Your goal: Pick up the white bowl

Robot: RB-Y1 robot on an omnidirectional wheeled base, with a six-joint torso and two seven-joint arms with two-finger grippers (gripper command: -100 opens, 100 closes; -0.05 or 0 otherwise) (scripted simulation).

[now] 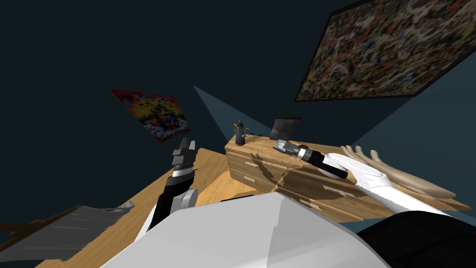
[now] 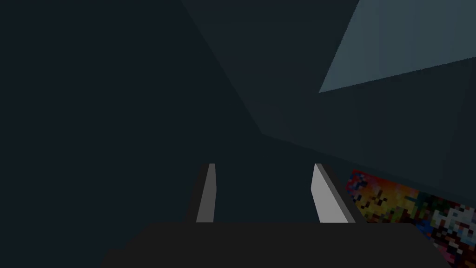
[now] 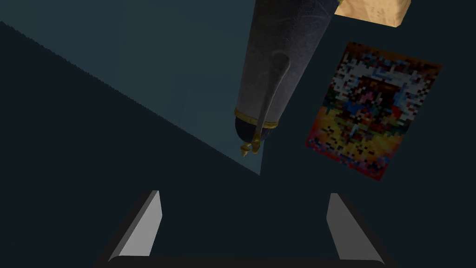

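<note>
**Bowl not yet gripped**

Head view: the right pincer (image 1: 278, 144) reaches out low over the wooden surface (image 1: 260, 160) and points toward a dark pot (image 1: 240, 133) just ahead of it. The white rounded shape behind that pincer, close by the forearm, is part of my right arm. The left pincer (image 1: 186, 148) is raised, well apart from the surface.

Left wrist view: the left pincer (image 2: 262, 165) has its fingers apart and holds nothing.

Right wrist view: the right pincer (image 3: 244, 193) has its fingers apart with nothing between them. The pot (image 3: 274, 70) is near and straight ahead, with a painting (image 3: 372, 111) on the wall beyond.

Progress, as judged: approach stage only, with nothing gripped or lifted. Left to do: bring the right pincer over the bowl, close on its rim, and lift.
</note>
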